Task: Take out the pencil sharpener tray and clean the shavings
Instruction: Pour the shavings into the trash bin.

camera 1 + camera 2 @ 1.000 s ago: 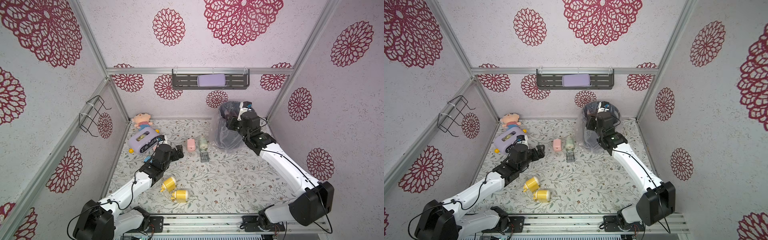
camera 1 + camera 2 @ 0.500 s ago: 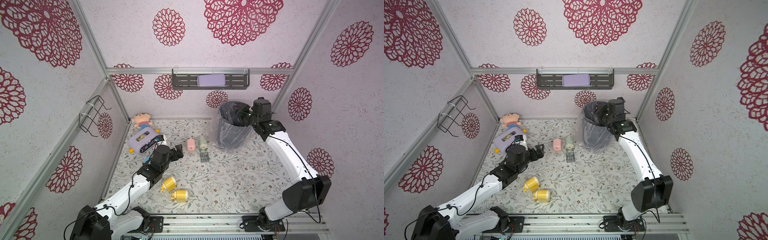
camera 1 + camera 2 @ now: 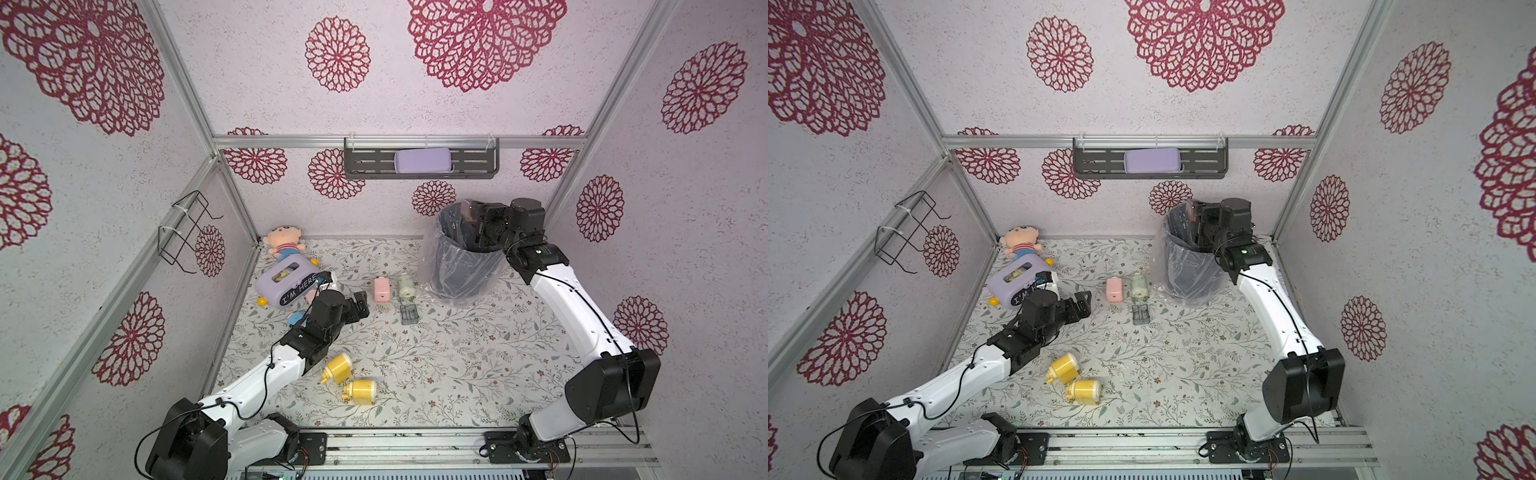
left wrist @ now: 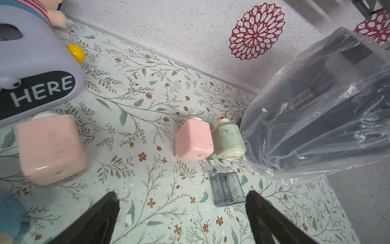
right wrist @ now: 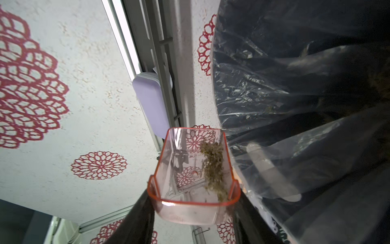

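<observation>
At the far right, over the mouth of the bin point(image 3: 457, 266), the right gripper point(image 5: 193, 202) clamps one end of the pink tray point(image 5: 190, 164), a finger on each side wall. The clear tray's open side faces the wrist camera. A streak of shavings point(image 5: 213, 166) clings to the wall nearest the bin's liner. In both top views the gripper sits by the bin's far rim.

Left of centre, the left gripper point(image 4: 181, 198) hovers over the table point(image 3: 457, 353), jaws spread wide with nothing between them. Just beyond it lies a grey tray point(image 4: 226, 189). Farther on stand a pink sharpener point(image 4: 194, 139) and a green sharpener point(image 4: 229, 137), side by side with a small gap between them, the green one just beside the liner. Nearer, beside the left arm, lie a yellow sharpener point(image 3: 338, 368) and a second one point(image 3: 361, 391).
</observation>
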`<state>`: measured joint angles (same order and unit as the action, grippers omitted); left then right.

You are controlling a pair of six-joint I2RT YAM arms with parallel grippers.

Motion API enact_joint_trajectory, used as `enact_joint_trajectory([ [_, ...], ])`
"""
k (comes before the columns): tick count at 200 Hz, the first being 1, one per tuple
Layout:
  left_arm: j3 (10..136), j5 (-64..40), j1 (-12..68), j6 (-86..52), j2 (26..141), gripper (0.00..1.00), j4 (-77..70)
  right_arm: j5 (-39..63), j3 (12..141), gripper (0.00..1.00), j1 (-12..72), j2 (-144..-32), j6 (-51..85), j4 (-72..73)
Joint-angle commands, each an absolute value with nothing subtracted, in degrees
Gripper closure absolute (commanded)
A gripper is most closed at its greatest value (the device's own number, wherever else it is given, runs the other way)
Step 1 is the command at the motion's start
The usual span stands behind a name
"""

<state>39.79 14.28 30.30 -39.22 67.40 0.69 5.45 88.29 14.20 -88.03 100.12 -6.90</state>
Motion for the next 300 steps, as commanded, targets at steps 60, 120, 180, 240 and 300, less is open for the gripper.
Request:
enact_joint_trajectory([
  [60,40.6,13.8,30.8,-39.4,69.9,0.03,-0.9,-5.3,83.2,0.69,18.3,-83.4,114.0,3.6],
  [120,40.6,13.9,30.8,-39.3,69.3,0.03,-0.5,-6.5,72.9,0.69,18.5,-80.2,116.9,7.8],
  [180,40.6,13.7,30.8,-39.4,69.1,0.03,-0.5,-5.1,75.8,0.69,18.2,-81.7,116.2,8.6],
  [240,40.4,14.2,30.8,-39.1,68.4,0.03,-0.5,-5.2,75.4,0.69,18.2,-80.0,115.0,8.2],
  [300,38.8,14.1,31.5,-37.1,64.6,0.03,-1.1,-4.1,65.9,0.69,17.8,-79.1,118.1,14.2],
])
